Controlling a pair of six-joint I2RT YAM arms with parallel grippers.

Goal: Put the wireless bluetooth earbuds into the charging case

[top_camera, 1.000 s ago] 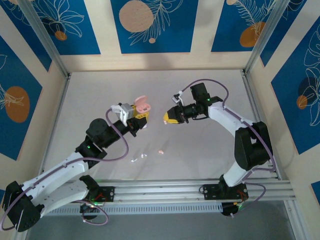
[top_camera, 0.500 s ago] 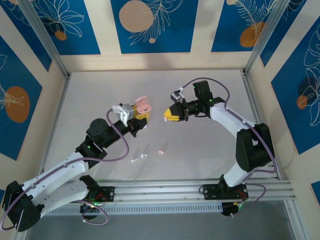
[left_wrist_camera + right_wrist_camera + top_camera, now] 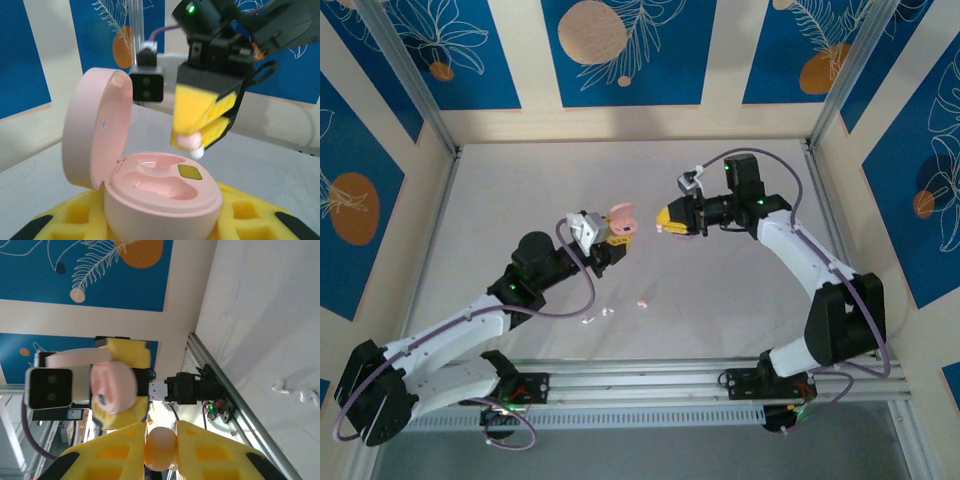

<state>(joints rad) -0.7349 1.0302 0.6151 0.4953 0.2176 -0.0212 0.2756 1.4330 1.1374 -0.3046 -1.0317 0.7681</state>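
There the right end effector [image 3: 665, 217] pinched a glossy pink earbud [image 3: 160, 447] between yellow foam pads [image 3: 200, 450], near the smooth pebble-shaped case [image 3: 160, 192] (lid up), clamped in the left end effector [image 3: 605, 238].

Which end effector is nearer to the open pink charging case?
Left. The left end effector grips the pink charging case at its base; the right end effector, shut on a pink earbud, hangs close by, not touching it.
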